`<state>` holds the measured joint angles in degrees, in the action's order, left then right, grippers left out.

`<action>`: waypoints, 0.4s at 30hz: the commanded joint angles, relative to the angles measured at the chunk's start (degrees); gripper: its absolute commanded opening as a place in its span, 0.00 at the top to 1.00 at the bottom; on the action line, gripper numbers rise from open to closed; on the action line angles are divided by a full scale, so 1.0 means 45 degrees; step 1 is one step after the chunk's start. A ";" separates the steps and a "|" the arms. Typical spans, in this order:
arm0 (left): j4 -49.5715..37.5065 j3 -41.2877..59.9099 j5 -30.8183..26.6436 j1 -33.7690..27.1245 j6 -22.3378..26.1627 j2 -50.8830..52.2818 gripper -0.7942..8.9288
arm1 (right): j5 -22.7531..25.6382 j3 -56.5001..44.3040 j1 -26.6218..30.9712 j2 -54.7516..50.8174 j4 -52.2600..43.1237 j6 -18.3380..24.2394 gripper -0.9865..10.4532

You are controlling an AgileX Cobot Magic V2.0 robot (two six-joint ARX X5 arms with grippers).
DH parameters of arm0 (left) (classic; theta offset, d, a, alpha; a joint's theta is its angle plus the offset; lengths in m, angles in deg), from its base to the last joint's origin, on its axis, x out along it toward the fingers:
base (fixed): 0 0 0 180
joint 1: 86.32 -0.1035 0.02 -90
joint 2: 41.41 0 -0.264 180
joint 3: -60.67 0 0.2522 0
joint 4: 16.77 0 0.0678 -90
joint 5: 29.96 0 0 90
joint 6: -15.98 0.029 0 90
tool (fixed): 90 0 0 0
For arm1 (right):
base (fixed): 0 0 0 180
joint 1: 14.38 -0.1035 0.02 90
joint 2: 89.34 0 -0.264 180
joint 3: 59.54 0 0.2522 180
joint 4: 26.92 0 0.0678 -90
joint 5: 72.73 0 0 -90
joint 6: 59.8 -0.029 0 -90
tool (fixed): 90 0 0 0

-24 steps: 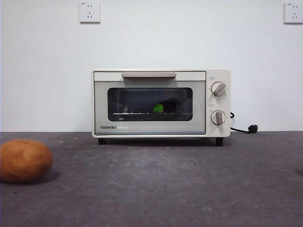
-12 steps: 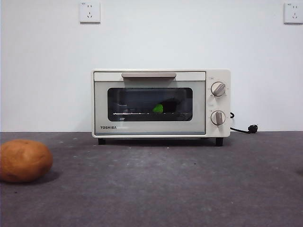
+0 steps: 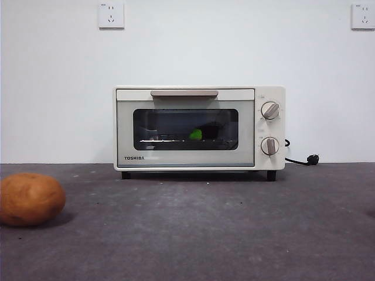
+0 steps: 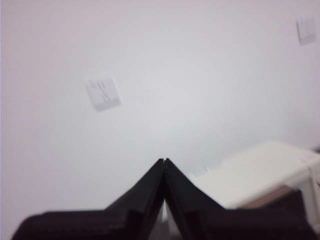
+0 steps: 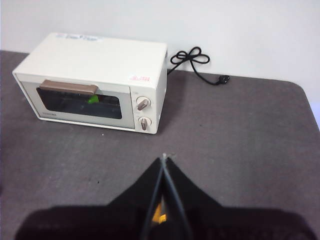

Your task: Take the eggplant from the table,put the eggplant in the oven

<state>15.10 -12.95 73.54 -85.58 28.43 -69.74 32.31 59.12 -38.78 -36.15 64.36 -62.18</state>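
The cream-white oven [image 3: 199, 127] stands at the back of the dark grey table [image 3: 193, 234] with its door shut. Through the glass window the eggplant [image 3: 205, 132] lies on the wire rack, its green cap showing. The right wrist view shows the same oven [image 5: 92, 80] from above, with the eggplant's green cap [image 5: 93, 100] behind the glass. My right gripper [image 5: 164, 157] is shut and empty, raised well in front of the oven. My left gripper [image 4: 164, 161] is shut and empty, held high and facing the wall, with the oven's top [image 4: 255, 172] beside it.
A round orange-brown potato [image 3: 30, 199] sits on the table at the near left. The oven's black power cord [image 5: 197, 62] and plug trail behind it on the right. Wall sockets [image 3: 111, 14] are on the white wall.
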 commanded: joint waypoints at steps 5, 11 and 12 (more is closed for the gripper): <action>-0.2195 0.5037 -0.0160 -0.0335 -0.0073 0.2254 0.92 | 0.0044 -0.0034 -0.0010 0.0933 0.0287 -0.0131 0.91; -0.2234 0.8257 -0.0170 -0.0457 -0.0170 0.3643 0.92 | 0.0044 -0.0034 -0.0010 0.1982 0.0287 -0.0131 0.91; -0.2234 0.8660 -0.0214 -0.0457 -0.0170 0.3837 0.92 | 0.0044 -0.0034 -0.0010 0.2171 0.0287 -0.0131 0.91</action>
<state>5.83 24.23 72.71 -87.42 28.30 -53.29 32.34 59.12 -38.78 -27.10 64.38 -62.18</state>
